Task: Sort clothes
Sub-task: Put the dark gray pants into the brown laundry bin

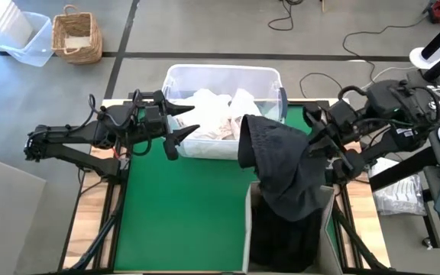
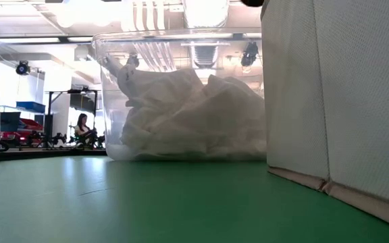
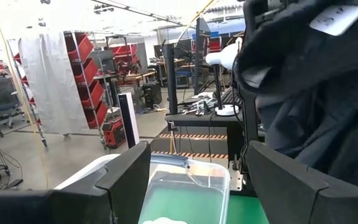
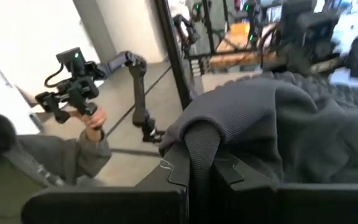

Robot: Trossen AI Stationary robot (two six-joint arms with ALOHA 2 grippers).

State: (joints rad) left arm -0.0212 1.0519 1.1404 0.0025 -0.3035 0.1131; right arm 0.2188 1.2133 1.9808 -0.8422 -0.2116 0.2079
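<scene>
A beige fabric box (image 2: pixel 336 101) fills the near right of the table-level view, standing on the green mat (image 1: pixel 182 214) that covers the table, with dark clothes (image 1: pixel 285 237) already piled inside it. Behind it a clear plastic tub (image 1: pixel 224 76) sits at the mat's far edge, holding a heap of white clothes (image 2: pixel 194 115). Above the box, the right gripper (image 4: pixel 199 163) pinches a fold of a charcoal garment (image 1: pixel 281 164), its fingers pressed together on the cloth, and the garment hangs draped from the tub's right corner down over the box's opening. The left gripper (image 1: pixel 180 126) hovers at the tub's left rim, fingers spread and holding nothing. On the floor beyond the table stand a wicker basket (image 1: pixel 77 34) and a second clear bin (image 1: pixel 25 38). In the right wrist view, a person's hand (image 4: pixel 92 121) holds a dark control handle (image 4: pixel 70 90).
</scene>
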